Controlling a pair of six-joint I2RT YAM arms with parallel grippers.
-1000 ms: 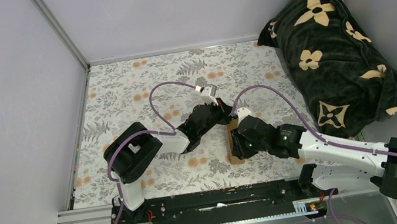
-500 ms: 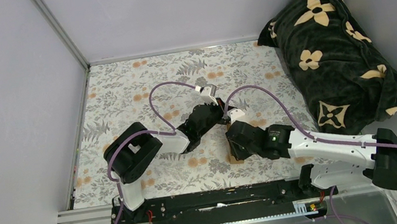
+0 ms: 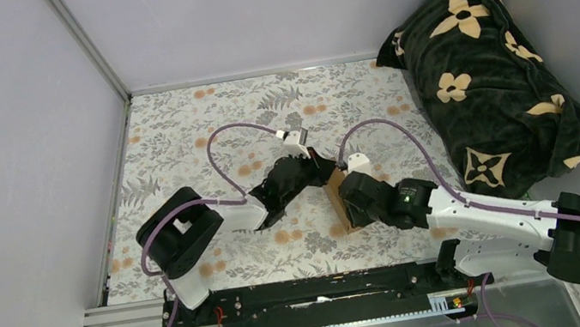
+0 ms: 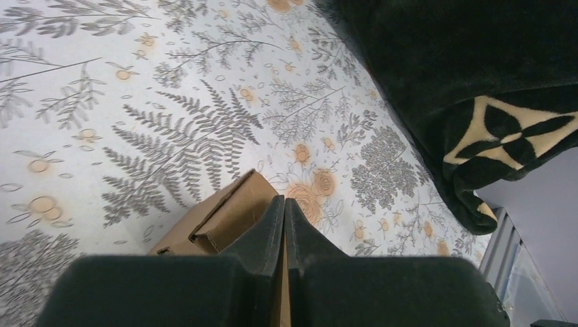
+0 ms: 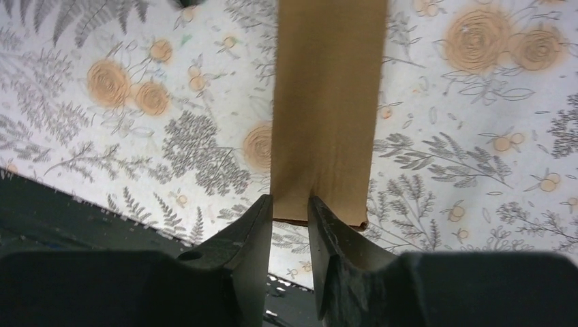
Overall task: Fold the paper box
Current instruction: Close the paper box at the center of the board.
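Note:
The paper box (image 3: 339, 219) is a small brown cardboard box held up above the floral cloth between the two arms. My left gripper (image 3: 320, 171) is at its far end. In the left wrist view the fingers (image 4: 284, 201) are pressed together over the box's (image 4: 221, 212) open end, with a thin strip of cardboard wall between the pads. My right gripper (image 3: 347, 200) hangs over the near end. In the right wrist view its jaws (image 5: 290, 199) stand slightly apart at the near edge of the box (image 5: 327, 102), with nothing between them.
A dark plush blanket (image 3: 481, 74) with cream flowers is heaped at the right, also seen as the blanket (image 4: 470, 75) in the left wrist view. Grey walls close in the cloth (image 3: 178, 137) at the back and left. The black rail (image 3: 314, 290) runs along the near edge.
The left arm has swung a little left and nearer, and the box's far end has moved with it. The right gripper has shifted along the box's near end, jaws slightly wider.

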